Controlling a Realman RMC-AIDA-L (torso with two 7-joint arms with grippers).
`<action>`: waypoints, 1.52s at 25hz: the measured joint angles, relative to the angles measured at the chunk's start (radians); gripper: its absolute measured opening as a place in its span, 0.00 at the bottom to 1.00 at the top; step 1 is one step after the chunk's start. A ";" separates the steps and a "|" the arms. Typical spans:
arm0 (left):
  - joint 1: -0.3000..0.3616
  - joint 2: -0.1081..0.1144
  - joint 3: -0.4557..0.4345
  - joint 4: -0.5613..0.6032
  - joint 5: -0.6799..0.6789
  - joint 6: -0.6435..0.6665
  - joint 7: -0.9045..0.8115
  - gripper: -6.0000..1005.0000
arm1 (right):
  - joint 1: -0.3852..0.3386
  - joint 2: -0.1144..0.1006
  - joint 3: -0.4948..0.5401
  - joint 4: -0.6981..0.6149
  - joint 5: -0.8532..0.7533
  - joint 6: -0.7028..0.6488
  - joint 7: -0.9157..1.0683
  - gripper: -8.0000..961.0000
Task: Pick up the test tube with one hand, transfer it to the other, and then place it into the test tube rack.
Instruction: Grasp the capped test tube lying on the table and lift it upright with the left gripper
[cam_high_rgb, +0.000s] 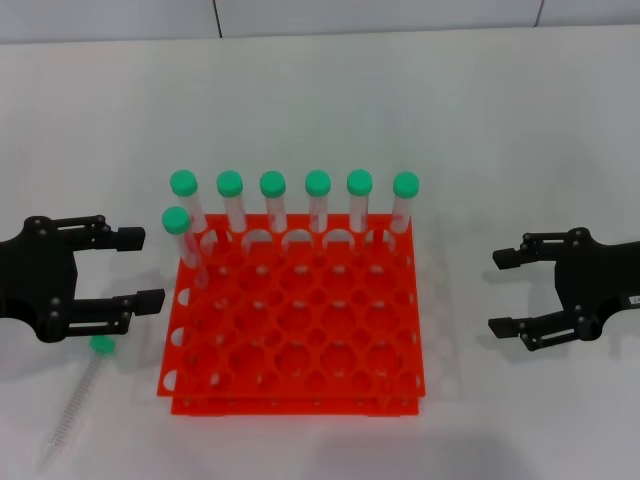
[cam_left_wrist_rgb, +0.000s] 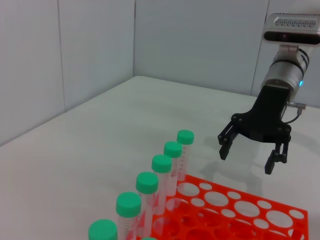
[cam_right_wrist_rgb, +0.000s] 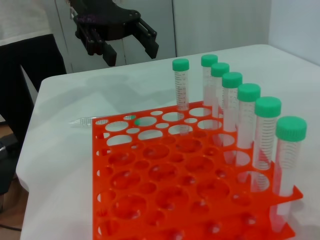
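Observation:
The test tube lies flat on the white table to the left of the rack, its green cap pointing toward my left gripper. That gripper hovers open just behind the cap and holds nothing. In the right wrist view the tube shows past the rack's far edge, with the left gripper above it. The orange-red test tube rack sits at the centre. My right gripper stands open and empty to the right of the rack, and it also appears in the left wrist view.
Several green-capped tubes stand upright in the rack's back row, plus one in the second row at the left. The same row shows in both wrist views. The rack's other holes are unfilled. Grey walls stand behind the table.

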 joint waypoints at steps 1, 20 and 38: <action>0.000 0.000 0.000 0.000 0.000 0.000 0.000 0.73 | 0.000 0.000 0.001 -0.001 0.000 0.000 0.001 0.88; 0.000 0.000 0.000 0.004 0.003 -0.001 -0.007 0.73 | -0.006 -0.007 -0.003 -0.012 -0.014 0.036 0.017 0.87; 0.021 0.023 0.153 0.370 0.047 0.115 -0.593 0.73 | -0.004 -0.005 -0.007 -0.025 -0.014 0.034 0.012 0.87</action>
